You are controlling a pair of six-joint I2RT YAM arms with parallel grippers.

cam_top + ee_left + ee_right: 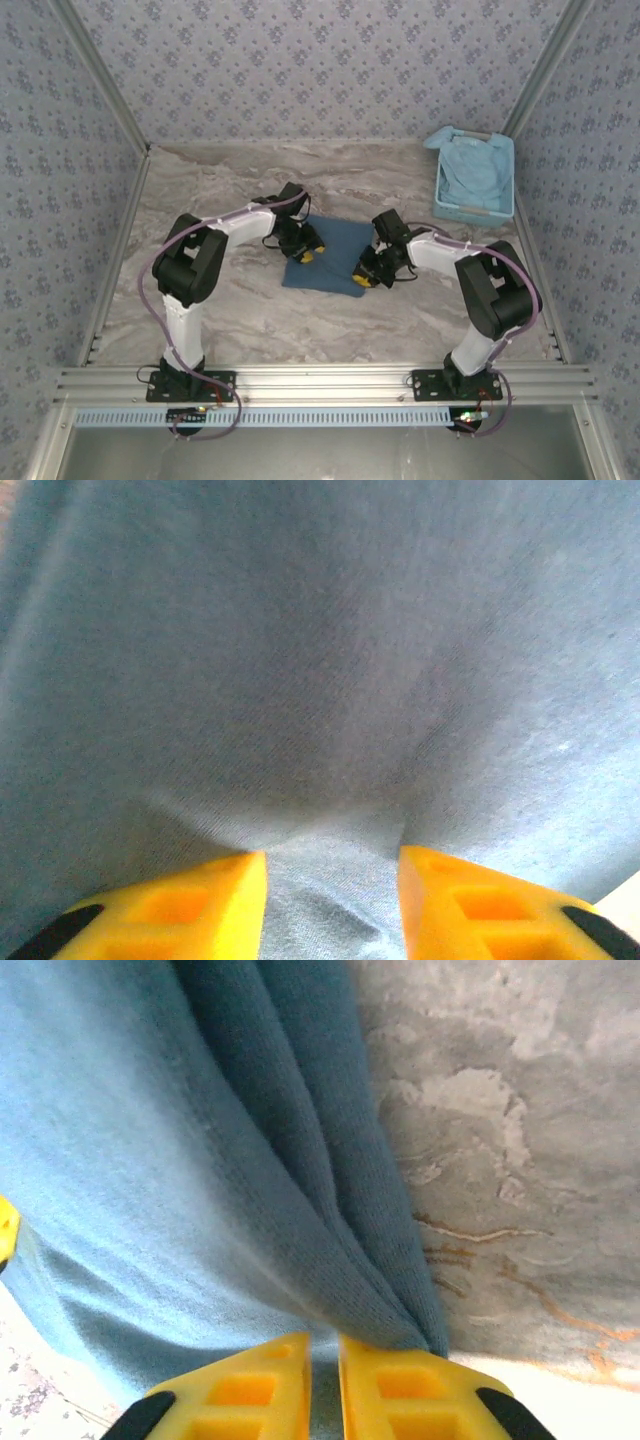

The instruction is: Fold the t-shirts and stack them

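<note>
Roughly at the middle of the table (250,320) lies the dark t-shirt (335,245), folded into a flat, slightly skewed rectangle on the marbled top. The left gripper (306,252) is down on its left edge. In the left wrist view its yellow fingers (190,905) stand apart, tips pressed into the cloth, with a small pucker of fabric between them (creases run out from both tips).

The right gripper (367,277) sits at the shirt's near right corner. In the right wrist view its fingers (400,1390) are drawn almost together, resting on the layered edge of the shirt, whose stacked folds run away from the tips beside bare tabletop.

Well apart, at the far right corner of the table, a pale blue basket (470,213) holds the pale t-shirt (475,170), crumpled inside it. Both arms bend inward from their bases at the near edge, elbows out to the sides.
</note>
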